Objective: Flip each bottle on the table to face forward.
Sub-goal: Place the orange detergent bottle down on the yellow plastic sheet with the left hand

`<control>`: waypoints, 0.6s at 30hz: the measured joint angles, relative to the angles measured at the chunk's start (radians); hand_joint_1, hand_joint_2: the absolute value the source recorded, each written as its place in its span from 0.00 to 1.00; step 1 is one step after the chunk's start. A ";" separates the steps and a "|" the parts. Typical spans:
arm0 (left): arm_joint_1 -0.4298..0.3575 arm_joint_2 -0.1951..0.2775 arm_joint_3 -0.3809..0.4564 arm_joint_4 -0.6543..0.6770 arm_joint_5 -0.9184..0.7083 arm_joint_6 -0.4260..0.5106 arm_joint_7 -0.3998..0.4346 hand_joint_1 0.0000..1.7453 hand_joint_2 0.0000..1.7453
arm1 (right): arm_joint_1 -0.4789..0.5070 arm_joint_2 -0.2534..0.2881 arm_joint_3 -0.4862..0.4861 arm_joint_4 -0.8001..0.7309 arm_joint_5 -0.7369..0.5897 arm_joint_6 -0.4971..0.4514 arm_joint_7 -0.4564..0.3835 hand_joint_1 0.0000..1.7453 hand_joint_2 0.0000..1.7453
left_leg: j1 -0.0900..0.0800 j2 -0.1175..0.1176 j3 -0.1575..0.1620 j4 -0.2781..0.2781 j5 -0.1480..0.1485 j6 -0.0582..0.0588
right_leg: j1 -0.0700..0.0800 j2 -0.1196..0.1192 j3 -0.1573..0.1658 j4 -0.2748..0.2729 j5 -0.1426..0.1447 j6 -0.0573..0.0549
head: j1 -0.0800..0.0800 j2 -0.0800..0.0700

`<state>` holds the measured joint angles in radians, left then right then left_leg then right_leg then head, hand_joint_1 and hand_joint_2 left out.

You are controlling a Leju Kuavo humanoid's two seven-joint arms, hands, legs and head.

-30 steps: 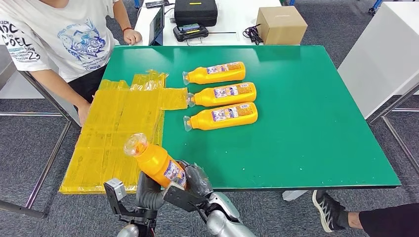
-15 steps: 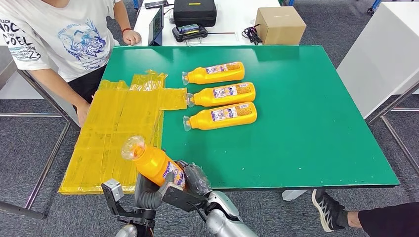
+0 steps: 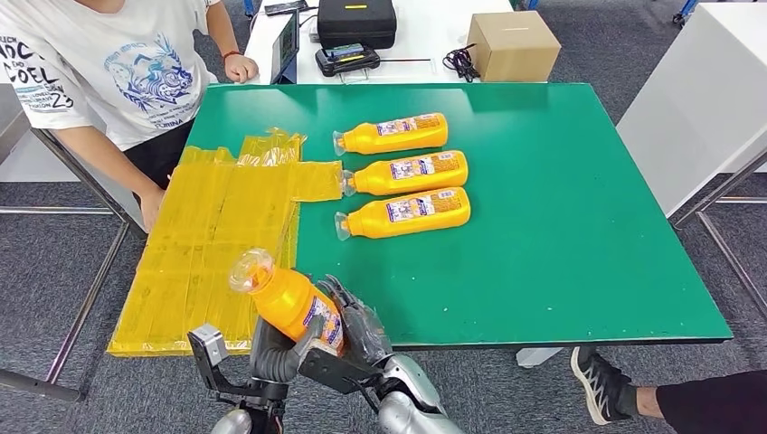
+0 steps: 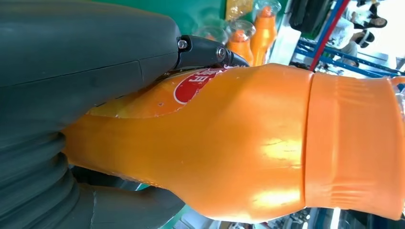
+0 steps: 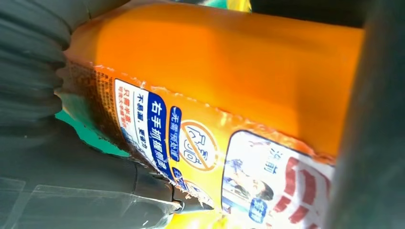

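Hands held one orange bottle (image 3: pixel 288 303) together: the left hand (image 3: pixel 271 354) gripped its upper body and the right hand (image 3: pixel 357 333) wrapped the labelled side, off the green table's (image 3: pixel 561 226) near edge. Since a second before, it had barely shifted, so turning looked unfinished; three bottles (image 3: pixel 402 174) lay beyond.

Held bottle (image 5: pixel 229 95) label reads "右手抓握侧", person's shirt (image 3: pixel 99 63) shows "23"
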<state>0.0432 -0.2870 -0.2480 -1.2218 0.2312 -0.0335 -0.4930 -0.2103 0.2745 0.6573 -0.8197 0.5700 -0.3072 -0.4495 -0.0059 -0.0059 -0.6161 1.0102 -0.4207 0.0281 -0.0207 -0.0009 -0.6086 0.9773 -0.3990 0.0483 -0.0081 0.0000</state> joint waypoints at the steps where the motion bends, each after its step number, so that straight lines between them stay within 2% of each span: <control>1: 0.000 -0.001 -0.002 -0.006 0.001 0.001 0.000 1.00 1.00 | 0.009 0.000 -0.004 -0.014 -0.003 -0.015 0.001 0.00 0.00 | 0.000 0.000 0.000 0.000 0.000 0.000 | 0.000 0.000 0.000 0.000 0.000 0.000 | 0.000 0.000; 11: -0.009 -0.010 -0.010 -0.064 0.002 0.025 -0.007 1.00 1.00 | 0.074 0.000 -0.042 -0.125 -0.045 -0.096 -0.005 0.00 0.00 | 0.000 0.000 -0.001 0.000 0.000 0.000 | 0.000 0.000 0.000 0.000 0.000 0.000 | 0.000 0.000; 18: -0.014 -0.016 -0.010 -0.097 0.006 0.036 -0.010 1.00 1.00 | 0.096 -0.002 -0.068 -0.167 -0.056 -0.107 -0.006 0.00 0.00 | 0.000 0.000 -0.001 0.000 0.000 0.000 | 0.000 0.000 0.000 0.000 0.000 0.000 | 0.000 0.000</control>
<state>0.0288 -0.3026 -0.2580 -1.3187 0.2367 0.0026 -0.5034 -0.1144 0.2724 0.5897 -0.9869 0.5142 -0.4144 -0.4551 -0.0059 -0.0063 -0.6168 1.0102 -0.4210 0.0278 -0.0207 -0.0009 -0.6089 0.9773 -0.3991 0.0483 -0.0079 0.0000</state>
